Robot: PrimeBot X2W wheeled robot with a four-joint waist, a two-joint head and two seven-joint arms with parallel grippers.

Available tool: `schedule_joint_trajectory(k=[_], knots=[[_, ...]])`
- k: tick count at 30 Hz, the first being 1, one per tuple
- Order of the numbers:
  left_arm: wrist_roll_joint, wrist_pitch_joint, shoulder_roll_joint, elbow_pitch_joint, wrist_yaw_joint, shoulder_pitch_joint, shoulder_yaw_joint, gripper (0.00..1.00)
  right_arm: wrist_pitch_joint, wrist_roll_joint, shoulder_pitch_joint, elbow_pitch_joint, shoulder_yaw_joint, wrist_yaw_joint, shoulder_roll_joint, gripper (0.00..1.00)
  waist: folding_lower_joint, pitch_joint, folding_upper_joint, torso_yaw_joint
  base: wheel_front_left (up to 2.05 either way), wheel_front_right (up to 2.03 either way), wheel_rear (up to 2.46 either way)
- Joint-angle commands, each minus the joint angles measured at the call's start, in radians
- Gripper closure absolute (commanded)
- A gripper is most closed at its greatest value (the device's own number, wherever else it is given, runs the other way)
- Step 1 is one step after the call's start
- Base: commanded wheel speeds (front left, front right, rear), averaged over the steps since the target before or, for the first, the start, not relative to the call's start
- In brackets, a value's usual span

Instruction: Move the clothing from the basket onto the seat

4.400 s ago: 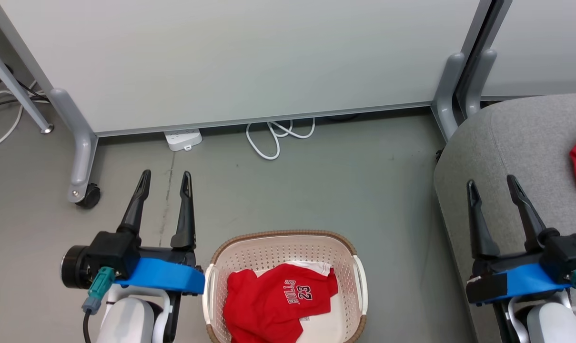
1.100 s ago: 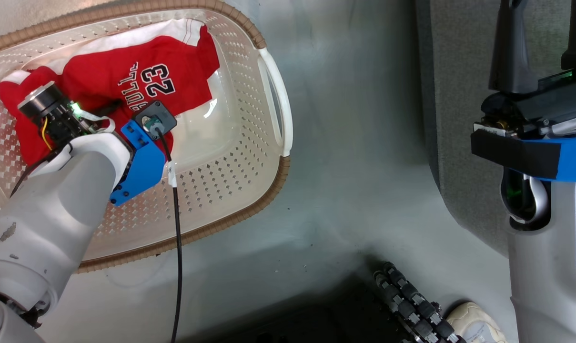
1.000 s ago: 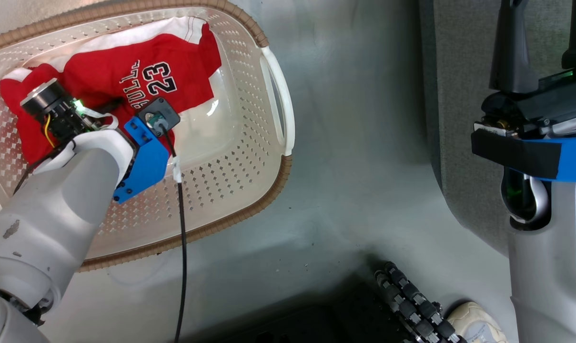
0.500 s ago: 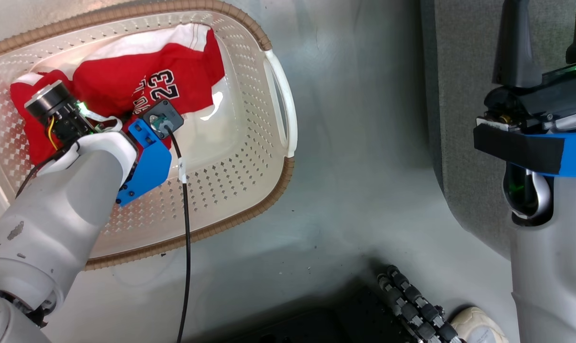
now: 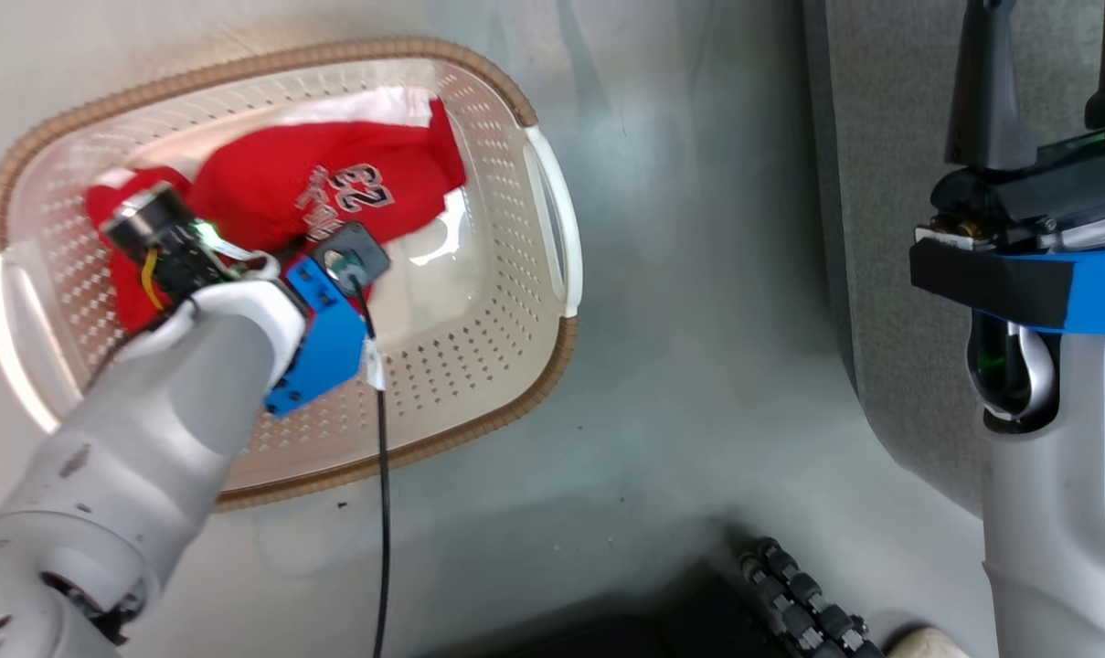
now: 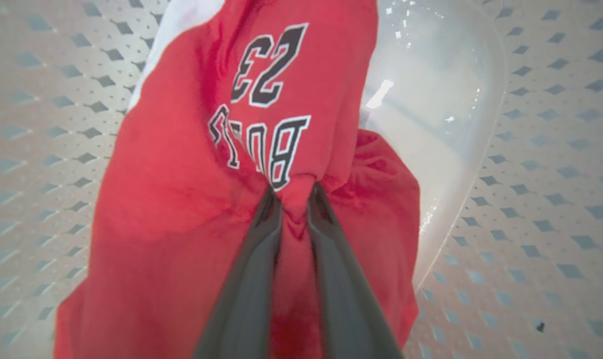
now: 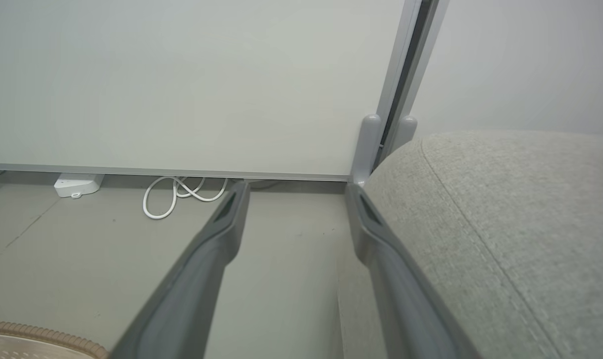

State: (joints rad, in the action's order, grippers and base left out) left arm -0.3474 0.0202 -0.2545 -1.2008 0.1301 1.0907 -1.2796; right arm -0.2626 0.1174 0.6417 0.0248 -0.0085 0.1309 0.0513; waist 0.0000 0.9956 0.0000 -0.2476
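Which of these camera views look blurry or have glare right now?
Head view: the basket and the jersey look smeared by motion, with glare on the basket's glossy floor. Left wrist view: the jersey lettering reads fairly crisp, the basket wall soft. Right wrist view: evenly lit, the seat weave clear, the right gripper fingers slightly soft.

Red clothing (image 6: pixel 156 209) bears black, white-edged lettering; the cream perforated basket (image 5: pixel 479 366) is brown-rimmed.
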Motion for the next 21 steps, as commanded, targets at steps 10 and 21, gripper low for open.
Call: schedule_joint_trajectory(k=[10, 21], knots=[[-0.029, -0.097, 0.068, 0.015, 0.000, -0.038, -0.003, 1.00, -0.003, -0.036, -0.041, -0.030, -0.025, 0.000, -0.001, 0.00, 0.0000, -0.118, 0.0000, 0.059, 0.00, 0.00, 0.00], [-0.119, -0.238, 0.146, 0.035, 0.000, -0.073, -0.001, 1.00, -0.003, -0.064, -0.109, -0.053, -0.064, 0.000, 0.018, 0.00, 0.0000, -0.272, 0.0000, 0.142, 0.00, 0.00, 0.00]])
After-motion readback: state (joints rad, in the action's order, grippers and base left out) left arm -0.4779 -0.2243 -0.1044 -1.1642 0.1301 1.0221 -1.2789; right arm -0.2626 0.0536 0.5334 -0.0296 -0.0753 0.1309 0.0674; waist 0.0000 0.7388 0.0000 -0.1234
